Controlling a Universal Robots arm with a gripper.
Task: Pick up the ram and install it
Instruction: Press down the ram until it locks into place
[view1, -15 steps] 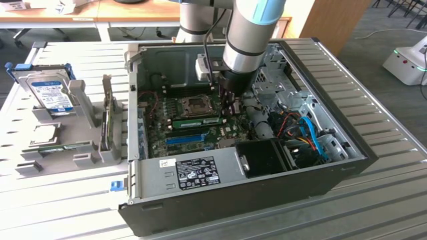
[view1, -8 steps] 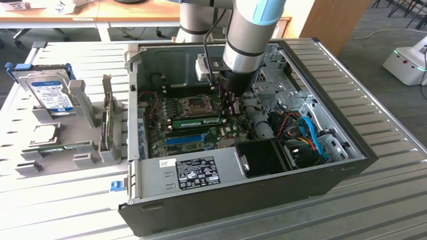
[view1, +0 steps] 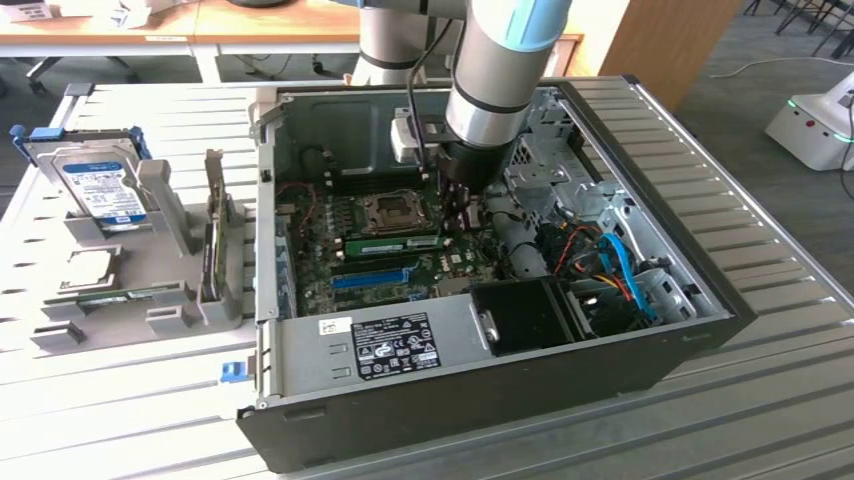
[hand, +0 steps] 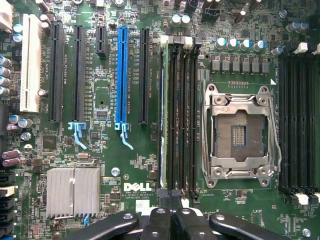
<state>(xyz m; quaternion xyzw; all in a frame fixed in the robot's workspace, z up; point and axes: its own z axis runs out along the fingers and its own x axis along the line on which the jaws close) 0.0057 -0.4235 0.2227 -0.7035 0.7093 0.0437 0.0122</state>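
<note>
Green ram (view1: 395, 243) seated lengthwise in slot

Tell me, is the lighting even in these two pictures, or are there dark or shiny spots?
Exterior view: daylight is soft on the ribbed table, but the computer case is shadowed under the arm. Wrist view: the motherboard is evenly lit and sharp, with mild glare on the CPU socket frame.

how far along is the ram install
Pickup looks done: the ram stands edge-on in a memory slot beside the CPU socket, on the blue slot side. In hand: the gripper hangs over the stick's end. Left: whether it is clicked fully home cannot be told.
</note>
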